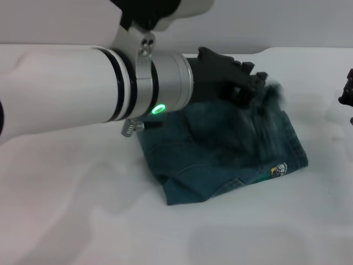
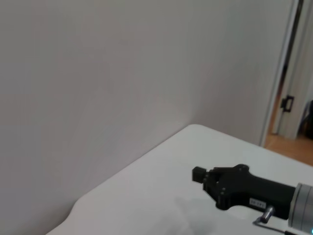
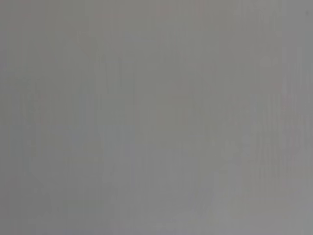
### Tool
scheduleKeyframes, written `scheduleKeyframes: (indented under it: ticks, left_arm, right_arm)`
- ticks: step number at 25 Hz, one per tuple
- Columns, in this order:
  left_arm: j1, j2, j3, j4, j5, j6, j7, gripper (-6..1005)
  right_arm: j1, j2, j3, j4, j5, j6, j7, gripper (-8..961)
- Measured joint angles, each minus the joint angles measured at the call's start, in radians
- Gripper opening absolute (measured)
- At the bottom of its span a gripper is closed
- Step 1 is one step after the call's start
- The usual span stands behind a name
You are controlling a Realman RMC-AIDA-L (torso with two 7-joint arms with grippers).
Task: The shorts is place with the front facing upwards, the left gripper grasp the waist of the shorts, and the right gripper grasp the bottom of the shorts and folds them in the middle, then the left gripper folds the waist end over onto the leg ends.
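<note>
Left gripper [image 1: 245,83] was over the far edge of the shorts [image 1: 215,160], reaching across from the robot's left, with the green ring light [image 1: 159,109] on its wrist. The cloth right under the claw was smeared. You could not tell from any view whether the claw was spread or pinching denim.

Right gripper [image 1: 347,95] sat at the right margin of the head view, apart from the shorts and low over the table [image 1: 83,221]. The left wrist view caught it side-on [image 2: 210,178] above bare tabletop, with the wall [image 2: 98,73] behind. Its claw was shut. The right wrist view showed only flat grey.

Judgement: the step in hand was the last fold, waist end over onto the leg ends.
- You wanted the waistband pinched through all its layers, not only the top one.
- You wanted it lifted just enough to clear the cloth, then carried straight toward the hems so the fold line ran square.
- You wanted it released only once the waist edge lay on the leg ends [image 1: 220,190], not short of them.
- The risk was the whole bundle dragging across the smooth tabletop.

The shorts lay right of centre on the table, a compact, roughly four-sided blue denim bundle that looked doubled along its length. The near edge was flat and stitched, with a paler worn patch toward the middle. The small cartoon print [image 1: 279,169] was at the near right corner.
</note>
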Motion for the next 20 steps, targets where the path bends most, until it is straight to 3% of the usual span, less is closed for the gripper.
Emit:
scheduleKeyframes:
  ticks: [3, 7, 13, 17, 20]
  left_arm:
    - [0.000, 0.001, 0.005, 0.021, -0.025, 0.022, 0.021, 133]
    - [0.010, 0.001, -0.001, 0.028, -0.008, 0.087, 0.038, 262]
    - [0.140, 0.000, 0.008, 0.115, 0.070, 0.525, 0.149, 510]
    - [0.166, 0.002, -0.011, 0.346, 0.071, 0.855, 0.172, 674]
    - [0.138, -0.001, 0.010, 0.678, 0.067, 1.224, 0.159, 793]
  right_arm:
    - [0.001, -0.001, -0.006, 0.001, -0.004, 0.000, -0.001, 36]
    - [-0.012, -0.002, -0.005, 0.005, -0.006, -0.023, -0.014, 40]
    - [-0.138, 0.004, -0.005, 0.023, -0.002, -0.305, -0.062, 44]
    - [-0.265, 0.001, -0.024, 0.097, -0.036, -0.429, -0.062, 48]
    - [-0.329, 0.004, -0.025, 0.124, -0.067, -0.484, -0.039, 50]
